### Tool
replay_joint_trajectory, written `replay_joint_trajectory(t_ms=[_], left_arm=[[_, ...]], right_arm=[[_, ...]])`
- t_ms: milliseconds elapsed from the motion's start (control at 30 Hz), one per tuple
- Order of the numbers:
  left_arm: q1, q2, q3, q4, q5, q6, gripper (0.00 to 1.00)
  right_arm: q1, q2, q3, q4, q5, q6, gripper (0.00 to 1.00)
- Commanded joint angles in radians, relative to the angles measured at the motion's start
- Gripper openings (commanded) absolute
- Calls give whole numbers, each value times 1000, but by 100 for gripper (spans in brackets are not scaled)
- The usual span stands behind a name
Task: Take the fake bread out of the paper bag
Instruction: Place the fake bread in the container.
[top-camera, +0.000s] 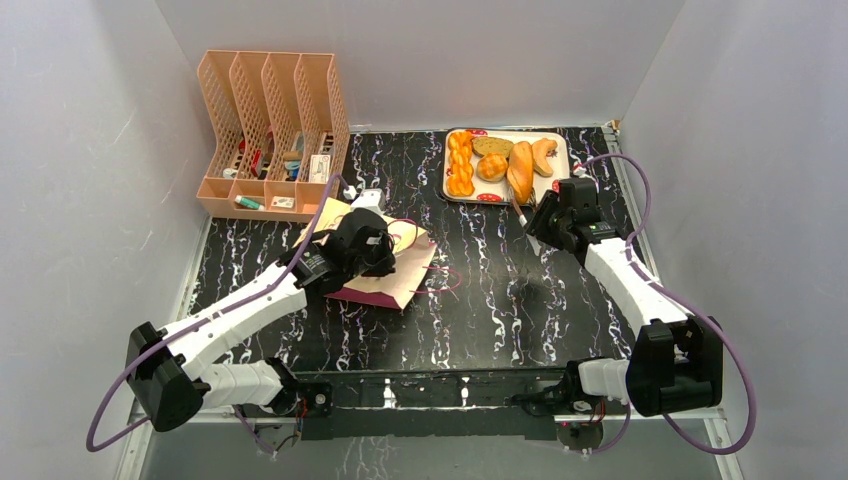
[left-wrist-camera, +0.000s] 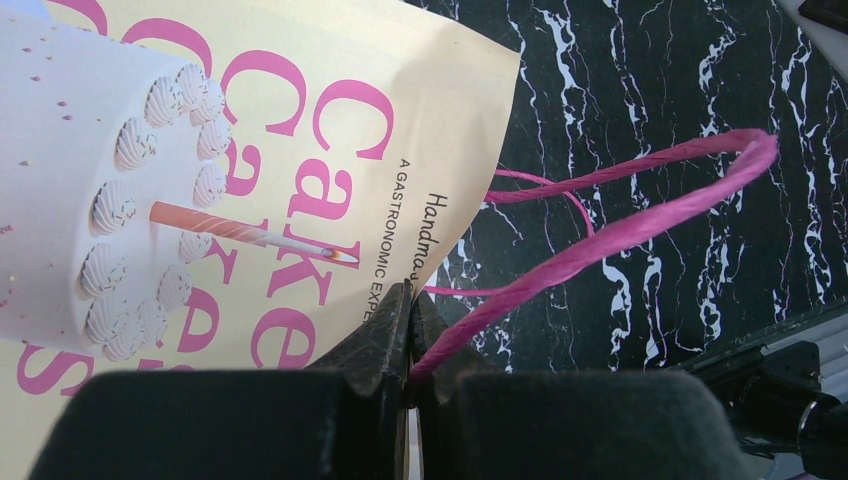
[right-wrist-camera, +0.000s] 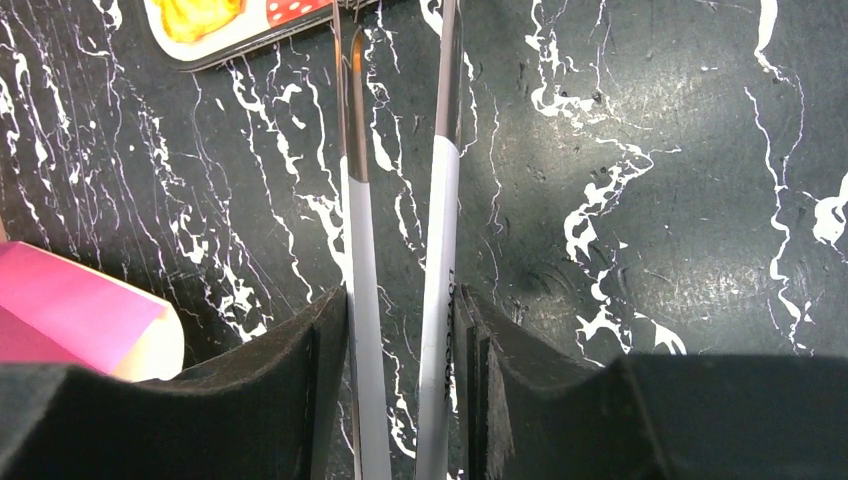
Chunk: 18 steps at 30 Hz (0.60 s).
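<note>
The fake bread (top-camera: 505, 160), several glossy golden pieces including a braided loaf (top-camera: 460, 163), lies on a white tray (top-camera: 562, 145) at the back right. One corner of the tray (right-wrist-camera: 235, 45) with a piece of bread (right-wrist-camera: 200, 15) shows in the right wrist view. The paper bag (top-camera: 408, 268) lies on its side at centre left, its "Cakes" face up (left-wrist-camera: 300, 130). My left gripper (left-wrist-camera: 412, 312) is shut on the bag's rim, with a magenta cord handle (left-wrist-camera: 640, 215) coming out between the jaws. My right gripper (right-wrist-camera: 405, 310) holds white-handled metal tongs (right-wrist-camera: 440, 200), whose tips point at the tray.
A peach plastic file rack (top-camera: 270, 130) with small items stands at the back left. The black marbled table (top-camera: 500, 300) has white walls on three sides. The bag's magenta side (right-wrist-camera: 70, 310) lies left of the right gripper.
</note>
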Motion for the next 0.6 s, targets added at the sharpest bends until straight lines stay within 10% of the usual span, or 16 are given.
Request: replay_joint_trajectory(t_ms=[0, 567], left_arm=[[4, -15, -1, 14, -13, -5, 0], [4, 27, 23, 38, -8, 9, 0]], right_arm=[[1, -20, 57, 9, 13, -4, 39], [2, -76, 51, -35, 10, -6, 40]])
